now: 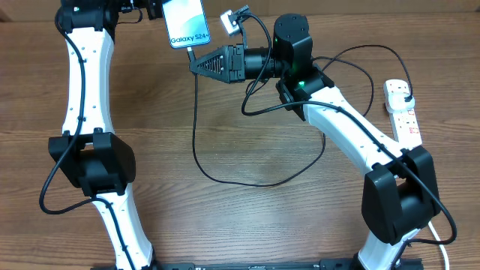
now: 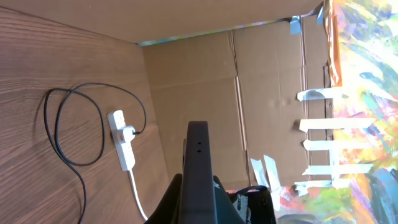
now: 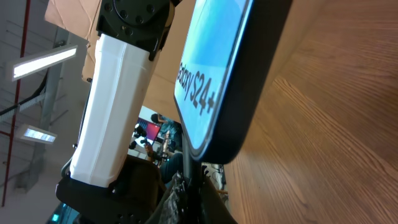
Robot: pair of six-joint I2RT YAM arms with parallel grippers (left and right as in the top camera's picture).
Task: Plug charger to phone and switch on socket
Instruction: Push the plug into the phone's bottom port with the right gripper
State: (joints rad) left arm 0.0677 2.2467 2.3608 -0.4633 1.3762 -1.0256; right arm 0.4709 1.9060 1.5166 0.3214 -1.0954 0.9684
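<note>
Nearest the arm bases, bare wooden table (image 1: pixel 247 232). A little farther in, slack loop of the charger (image 1: pixel 194 112) lying on the wood, thin and black, curving from mid-table back toward the right arm.

Off at the right edge, the socket (image 1: pixel 403 116): white power strip lying flat, white plug (image 1: pixel 407 98) seated near its far end, white cord trailing from its near end.

Beyond the loop, right gripper (image 1: pixel 195 66) pointed left, clamped tight on the charger's connector end, just under the phone's lower edge. Connector in the port or only against it: cannot tell.

Farther back, the phone (image 1: pixel 187 22), held clear of the wood, blue-teal screen up and reading "Galaxy S24+". Gripped from the left by the left gripper (image 1: pixel 159 9), closed on its dark edges.

Behind everything, cardboard wall (image 2: pixel 205 74).
</note>
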